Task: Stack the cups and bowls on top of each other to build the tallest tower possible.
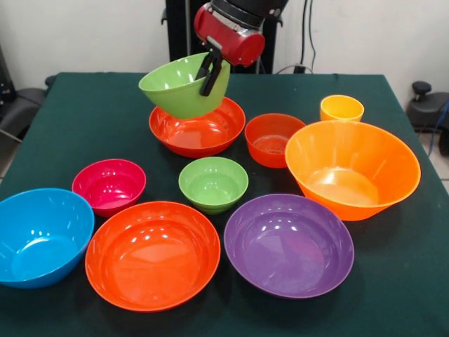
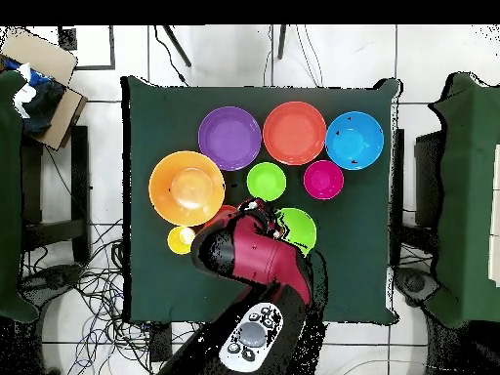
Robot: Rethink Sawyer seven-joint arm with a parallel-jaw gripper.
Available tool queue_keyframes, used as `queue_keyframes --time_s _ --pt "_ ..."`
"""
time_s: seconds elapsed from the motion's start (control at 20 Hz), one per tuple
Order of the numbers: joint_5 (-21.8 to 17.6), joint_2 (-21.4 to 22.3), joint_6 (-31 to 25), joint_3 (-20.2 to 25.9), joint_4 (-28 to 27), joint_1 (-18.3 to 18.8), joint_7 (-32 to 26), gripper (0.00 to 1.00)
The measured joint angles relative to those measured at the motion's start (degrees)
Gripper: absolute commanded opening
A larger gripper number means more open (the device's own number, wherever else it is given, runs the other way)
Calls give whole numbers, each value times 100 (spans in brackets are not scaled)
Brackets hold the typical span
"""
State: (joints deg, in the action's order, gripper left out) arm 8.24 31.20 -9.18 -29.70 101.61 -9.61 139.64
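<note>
My gripper is shut on the rim of a medium lime green bowl, one finger inside and one outside. It holds the bowl tilted just above a wide red-orange bowl at the table's far side. In the overhead view the green bowl shows beside my arm, which hides the wide red-orange bowl. A large orange bowl stands alone at the right, with a small yellow-orange cup behind it. No bowls are nested.
On the dark green table stand a small red-orange bowl, a small green bowl, a magenta bowl, a blue bowl, a second wide red-orange bowl and a purple bowl.
</note>
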Motion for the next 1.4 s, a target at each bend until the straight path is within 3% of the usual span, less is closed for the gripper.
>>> queue_keyframes --time_s 0.8,1.4 --pt "523 -519 -16 -350 -265 -314 0 0" --pt "581 -747 -16 -395 -266 -328 0 0"
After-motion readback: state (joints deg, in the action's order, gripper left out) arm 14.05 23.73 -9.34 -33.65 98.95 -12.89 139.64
